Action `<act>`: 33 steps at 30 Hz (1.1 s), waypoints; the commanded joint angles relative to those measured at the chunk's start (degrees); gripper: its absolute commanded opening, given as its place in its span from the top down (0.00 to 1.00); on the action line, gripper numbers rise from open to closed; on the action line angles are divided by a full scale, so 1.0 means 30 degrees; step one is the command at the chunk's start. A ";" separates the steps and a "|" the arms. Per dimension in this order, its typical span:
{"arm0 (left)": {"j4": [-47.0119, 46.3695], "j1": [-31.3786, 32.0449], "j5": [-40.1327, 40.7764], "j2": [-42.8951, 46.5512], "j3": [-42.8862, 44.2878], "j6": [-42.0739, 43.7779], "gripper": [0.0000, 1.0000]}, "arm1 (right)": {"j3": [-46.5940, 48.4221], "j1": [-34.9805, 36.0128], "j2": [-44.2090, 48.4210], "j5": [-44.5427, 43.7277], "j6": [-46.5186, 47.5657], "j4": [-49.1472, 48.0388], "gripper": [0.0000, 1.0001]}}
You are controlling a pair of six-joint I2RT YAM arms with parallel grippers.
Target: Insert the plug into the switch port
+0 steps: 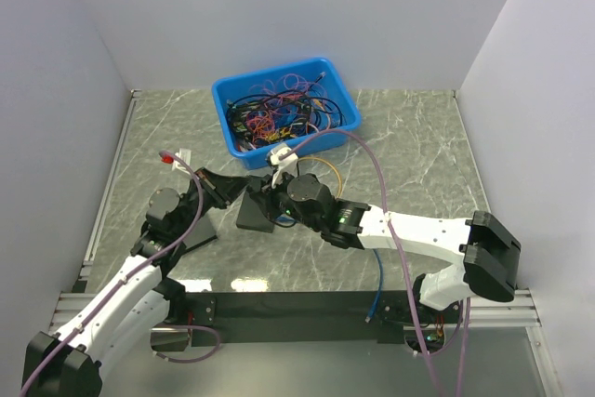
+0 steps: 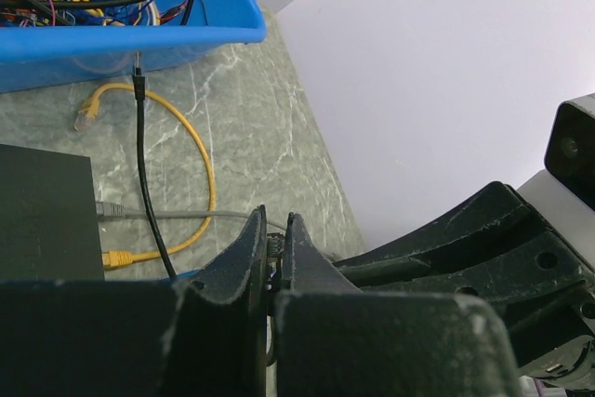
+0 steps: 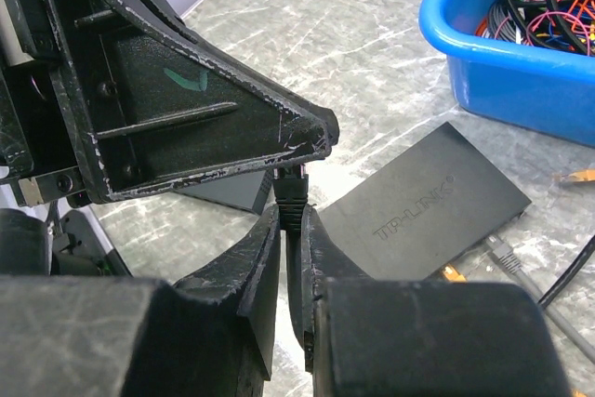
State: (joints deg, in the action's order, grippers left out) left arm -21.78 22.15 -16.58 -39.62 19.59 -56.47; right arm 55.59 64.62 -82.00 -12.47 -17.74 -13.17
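Right claw (image 3: 290, 216): closed on the black plug (image 3: 290, 191), one finger against each side, plug standing upright above the fingertips.
Left claw (image 2: 274, 230): closed, tips nearly touching; a small dark piece sits between them, too hidden to name. One tip hangs just over the plug's top.
Black plug: held high above the table, in no port.
Switch: flat, around mid-table (image 1: 418, 155), just on the near side of the blue bin (image 1: 221, 118).
Switch ports: a grey cable (image 2: 167, 217) and a yellow cable (image 2: 206, 165) plugged in side by side.
Blue bin: at the middle of the far edge, full of tangled wires.
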 commanded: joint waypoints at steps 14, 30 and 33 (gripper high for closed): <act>0.5293 0.0028 0.2857 0.1719 0.1583 0.2298 0.45 | 0.0687 0.0022 -0.0617 0.0113 -0.0006 -0.0796 1.00; 1.3119 -0.6058 0.7872 0.0521 0.2669 0.1393 0.20 | 0.0746 -0.0007 -0.0793 0.0348 -0.0269 -0.0357 1.00; 1.2653 -0.8309 0.6239 -0.0269 0.1909 0.1010 0.21 | 0.0659 -0.0007 -0.0589 0.0377 -0.0415 -0.0239 1.00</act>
State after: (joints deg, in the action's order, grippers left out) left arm 15.77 2.57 5.13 -38.79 26.46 -51.99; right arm 55.59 64.62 -84.97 -11.03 -18.28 -12.71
